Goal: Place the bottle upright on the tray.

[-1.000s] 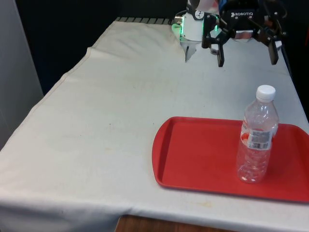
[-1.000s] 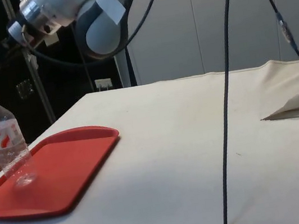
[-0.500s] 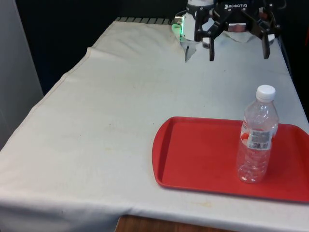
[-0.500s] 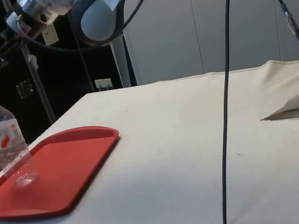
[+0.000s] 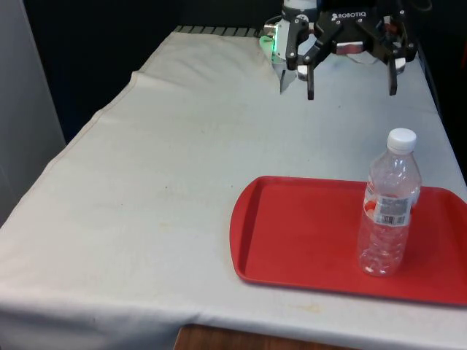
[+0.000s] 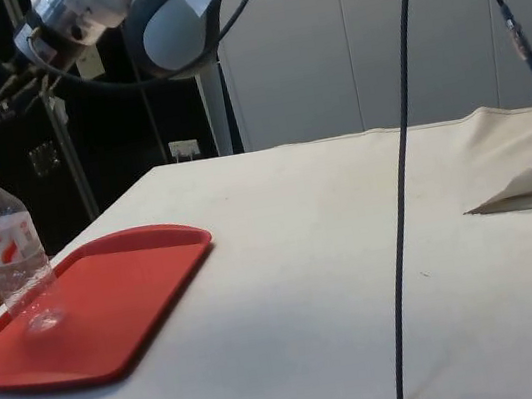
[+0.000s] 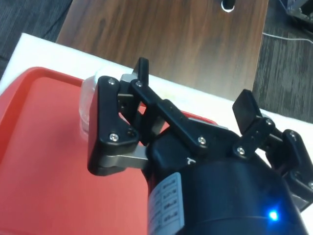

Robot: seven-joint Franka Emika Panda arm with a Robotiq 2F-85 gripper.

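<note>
Since a second ago our pincer (image 5: 351, 82) has drifted toward the front view's left, fingers spread wide, empty (no contact). Bottle (image 5: 389, 203) stands upright on the tray (image 5: 292, 233), below it, nearer the table's near edge.

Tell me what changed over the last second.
The open hand drew further back from the bottle, shifting toward the front view's left. It took hold of nothing. The bottle stayed upright on the red tray, where it was; the tray did not move.
</note>
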